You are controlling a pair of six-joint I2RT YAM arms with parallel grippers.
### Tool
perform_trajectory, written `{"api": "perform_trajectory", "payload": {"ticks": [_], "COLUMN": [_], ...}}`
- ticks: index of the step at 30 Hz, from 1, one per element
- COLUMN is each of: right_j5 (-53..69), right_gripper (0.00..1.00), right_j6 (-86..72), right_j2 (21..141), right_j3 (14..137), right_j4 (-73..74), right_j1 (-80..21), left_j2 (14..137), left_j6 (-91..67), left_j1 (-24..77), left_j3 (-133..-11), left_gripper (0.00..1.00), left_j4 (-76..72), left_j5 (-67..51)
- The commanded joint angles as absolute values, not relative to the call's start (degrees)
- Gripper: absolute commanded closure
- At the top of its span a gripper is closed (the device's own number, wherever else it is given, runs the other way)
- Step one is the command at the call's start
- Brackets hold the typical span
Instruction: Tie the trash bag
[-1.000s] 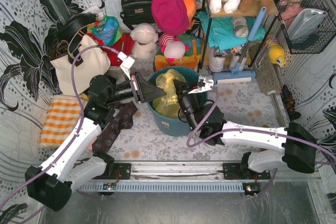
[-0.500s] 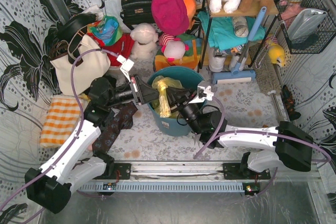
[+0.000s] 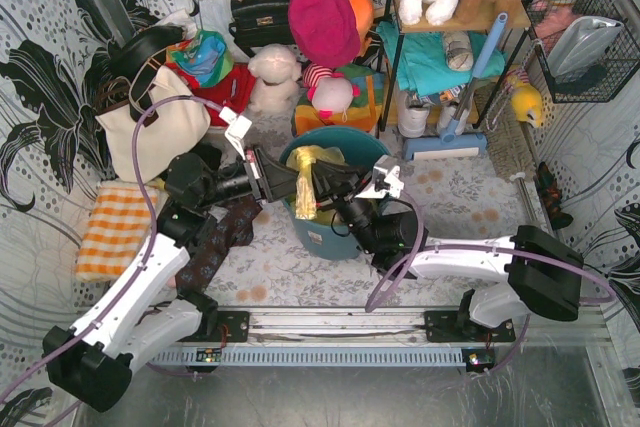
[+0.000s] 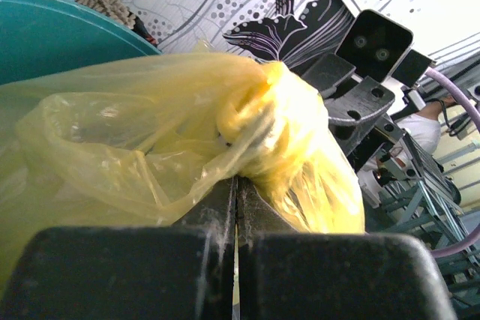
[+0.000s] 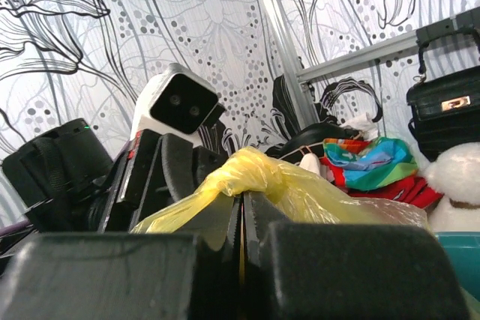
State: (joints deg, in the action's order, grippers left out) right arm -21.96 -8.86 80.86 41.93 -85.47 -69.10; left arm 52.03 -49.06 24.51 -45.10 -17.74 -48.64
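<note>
The trash bag (image 3: 308,179) is yellow-green, glossy and wrinkled, and sits in the teal bucket (image 3: 345,237) at the table's middle. Its top is bunched into a twisted knot-like lump between the two grippers. My left gripper (image 3: 296,178) comes from the left and is shut on a strip of the bag (image 4: 150,148). My right gripper (image 3: 318,180) comes from the right and is shut on the bag's bunched top (image 5: 259,174). The two grippers almost touch over the bucket's left rim. The bag's lower part is hidden inside the bucket.
A cream tote (image 3: 150,122) with dark straps stands at the back left. An orange checked cloth (image 3: 115,227) lies at the left. A dark patterned cloth (image 3: 215,242) lies under the left arm. Plush toys, a black handbag (image 3: 262,12) and a shelf (image 3: 450,37) crowd the back.
The right gripper has shifted slightly left and turned beside the left gripper. The bag's top has been drawn together from a loose spread into a tight bunch. The left gripper has barely moved.
</note>
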Motion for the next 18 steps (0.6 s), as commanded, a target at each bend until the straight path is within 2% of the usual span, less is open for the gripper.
{"api": "perform_trajectory", "payload": {"ticks": [1, 9, 18], "right_j5": [-22.8, -30.3, -30.7], "right_gripper": [1.0, 1.0, 1.0], "right_j6": [-3.8, 0.5, -1.5], "right_j2": [83.6, 85.3, 85.0], "right_j3": [44.3, 45.7, 43.4], "right_j4": [-87.0, -89.0, -89.6], "right_j1": [-69.4, -69.4, -69.4], "left_j2": [50.2, 50.2, 49.0], "left_j6": [-50.0, -48.7, -38.4], "left_j1": [27.4, 32.3, 33.8], "left_j3": [-44.9, -44.3, -47.4], "left_gripper": [1.0, 1.0, 1.0], "left_j4": [-24.2, -22.9, -7.0], "left_j5": [-51.0, -51.1, -46.3]}}
